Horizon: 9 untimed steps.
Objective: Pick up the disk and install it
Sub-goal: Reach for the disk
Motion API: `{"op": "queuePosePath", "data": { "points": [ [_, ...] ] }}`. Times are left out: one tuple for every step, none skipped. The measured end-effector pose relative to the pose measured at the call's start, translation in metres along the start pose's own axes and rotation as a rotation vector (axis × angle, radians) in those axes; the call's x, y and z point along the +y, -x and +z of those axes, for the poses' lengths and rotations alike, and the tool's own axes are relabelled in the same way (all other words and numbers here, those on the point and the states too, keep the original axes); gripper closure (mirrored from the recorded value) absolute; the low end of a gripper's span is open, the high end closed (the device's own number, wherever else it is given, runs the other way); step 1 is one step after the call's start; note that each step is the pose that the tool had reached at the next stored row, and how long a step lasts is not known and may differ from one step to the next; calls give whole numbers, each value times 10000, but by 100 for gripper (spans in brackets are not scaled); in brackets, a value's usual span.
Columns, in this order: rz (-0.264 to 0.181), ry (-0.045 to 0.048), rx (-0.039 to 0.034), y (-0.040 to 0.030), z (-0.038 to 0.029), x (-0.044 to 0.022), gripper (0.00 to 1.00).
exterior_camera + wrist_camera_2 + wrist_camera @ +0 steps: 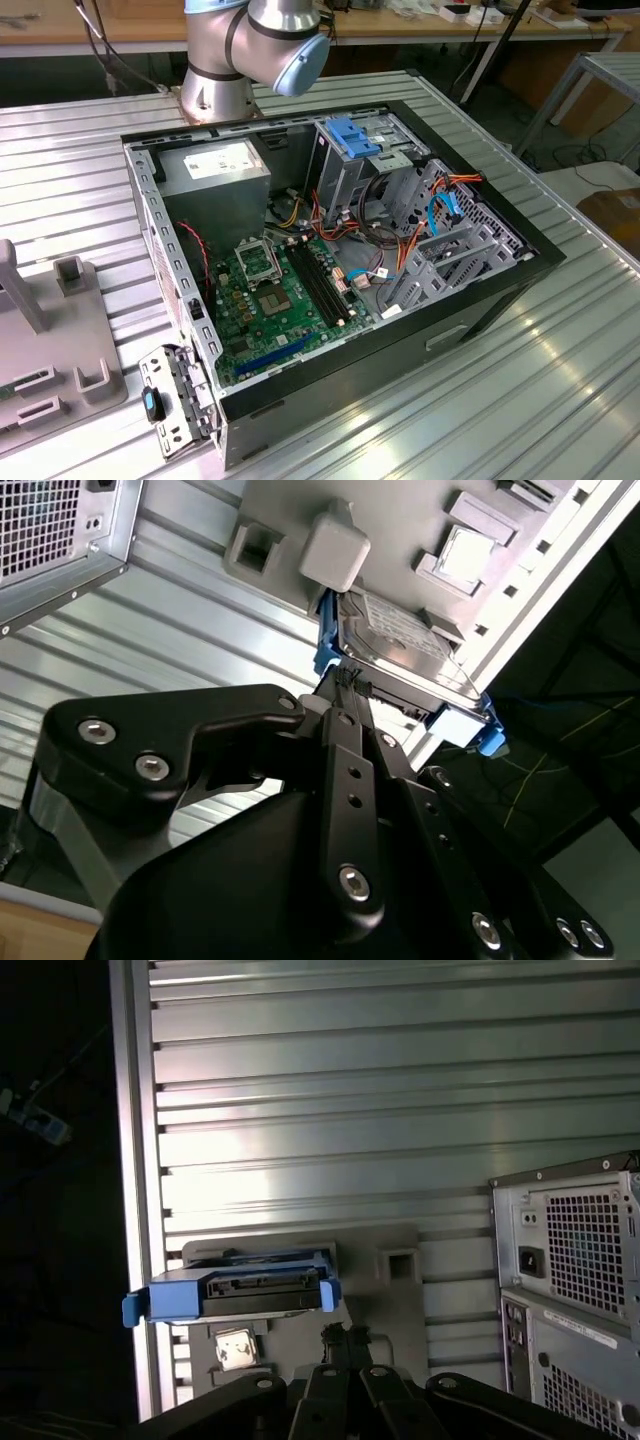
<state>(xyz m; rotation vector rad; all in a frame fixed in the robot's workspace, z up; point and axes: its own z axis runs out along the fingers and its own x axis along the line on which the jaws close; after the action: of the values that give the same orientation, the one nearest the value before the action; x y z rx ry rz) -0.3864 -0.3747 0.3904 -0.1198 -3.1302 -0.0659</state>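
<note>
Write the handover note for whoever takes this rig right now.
Gripper: shut, holding nothing, close beside the disk.
Disk: in its blue carrier, sitting on the grey fixture on the table, outside the open computer case.
Done: the gripper is at the disk, which is not grasped.
Left: the pick-up and the install in the case.
</note>
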Motion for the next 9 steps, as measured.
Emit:
{"op": "queuePosePath", "data": {
  "points": [
    [4,-6,74,0,1,0,89],
    [5,-6,88,-1,1,0,89],
    [5,-7,94,-1,1,0,89],
    [4,-7,101,0,1,0,89],
    [5,-8,108,0,1,0,89],
    [5,-8,112,0,1,0,89],
    [5,-9,112,-7,1,-1,89],
    [4,-9,114,-16,0,-2,89],
    [5,-9,113,-57,2,-4,89]
  ]
}}
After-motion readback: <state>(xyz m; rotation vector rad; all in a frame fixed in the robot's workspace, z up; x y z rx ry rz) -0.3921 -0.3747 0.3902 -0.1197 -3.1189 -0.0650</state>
